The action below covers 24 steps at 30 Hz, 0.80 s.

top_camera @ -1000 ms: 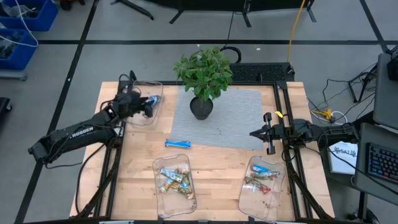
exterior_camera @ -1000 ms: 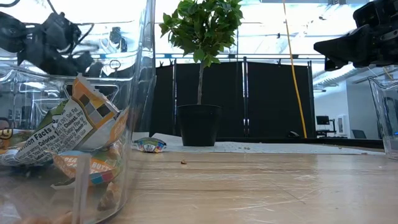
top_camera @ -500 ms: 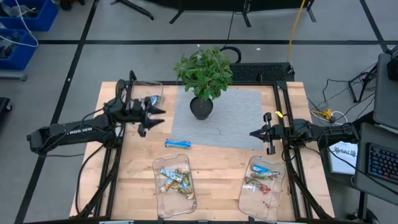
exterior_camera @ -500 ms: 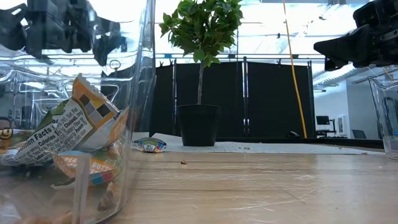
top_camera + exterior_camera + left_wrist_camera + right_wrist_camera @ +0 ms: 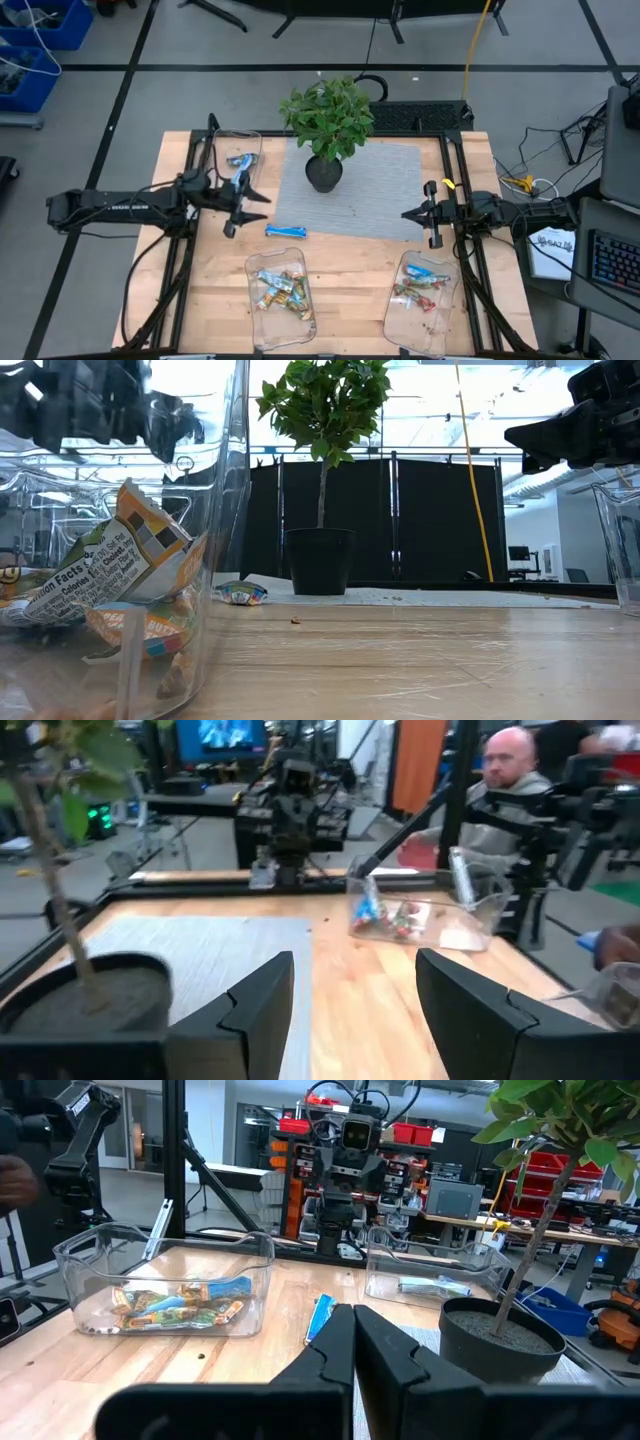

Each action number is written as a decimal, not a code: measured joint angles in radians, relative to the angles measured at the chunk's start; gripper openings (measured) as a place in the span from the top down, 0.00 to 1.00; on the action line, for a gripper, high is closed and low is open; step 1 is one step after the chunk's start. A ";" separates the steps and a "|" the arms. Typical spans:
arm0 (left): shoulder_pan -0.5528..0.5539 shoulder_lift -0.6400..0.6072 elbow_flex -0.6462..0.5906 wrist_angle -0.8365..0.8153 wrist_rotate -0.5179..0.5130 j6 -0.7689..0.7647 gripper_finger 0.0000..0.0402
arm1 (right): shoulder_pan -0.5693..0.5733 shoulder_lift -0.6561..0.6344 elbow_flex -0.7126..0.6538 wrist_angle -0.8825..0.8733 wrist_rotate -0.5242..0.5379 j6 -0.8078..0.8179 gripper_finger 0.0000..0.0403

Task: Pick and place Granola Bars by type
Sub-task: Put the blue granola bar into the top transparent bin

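Left gripper (image 5: 240,207) hangs with its fingers spread wide and nothing between them, over bare tabletop between the far-left tray (image 5: 238,152) and the loose blue-white bar (image 5: 286,232), which lies at the near edge of the grey mat (image 5: 375,190). That bar looks like the next one to sort, since the far-left tray already holds two blue-white bars (image 5: 240,160). Judging from how flat it lies, the likeliest slip is the fingers closing on its thin wrapper edge and skidding it along the mat, or pinching only the crimped end so it swings and drops. A descent aimed too far toward the mat's middle could also brush the potted plant (image 5: 328,125), whose pot stands close beyond the bar and whose leaves overhang part of the mat.

Right gripper (image 5: 432,215) waits with its fingers pressed together and empty, off the mat's right edge, well apart from the bar. Nearer the front, a middle tray (image 5: 282,292) holds a heap of mixed-coloured bars (image 5: 283,290), and a right tray (image 5: 425,292) holds a few more (image 5: 420,288). Neither tray lies in the left arm's path. In the left wrist view a person (image 5: 512,790) sits beyond the table, clear of both arms
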 joint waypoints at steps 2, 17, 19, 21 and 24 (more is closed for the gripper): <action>-0.002 0.010 0.000 -0.003 -0.028 -0.001 0.47 | 0.000 0.000 0.000 0.000 0.000 0.000 1.00; -0.078 0.247 0.232 -0.510 -0.342 -0.160 0.47 | 0.000 0.000 0.000 0.000 0.000 0.000 1.00; -0.091 0.299 0.289 -0.571 -0.344 -0.158 0.47 | 0.000 0.000 0.000 0.000 0.000 0.000 1.00; -0.109 0.346 0.331 -0.597 -0.345 -0.158 0.47 | 0.000 0.000 0.000 0.000 0.000 0.000 1.00; -0.135 0.417 0.371 -0.643 -0.345 -0.140 0.47 | 0.000 0.000 0.000 0.000 0.000 0.000 1.00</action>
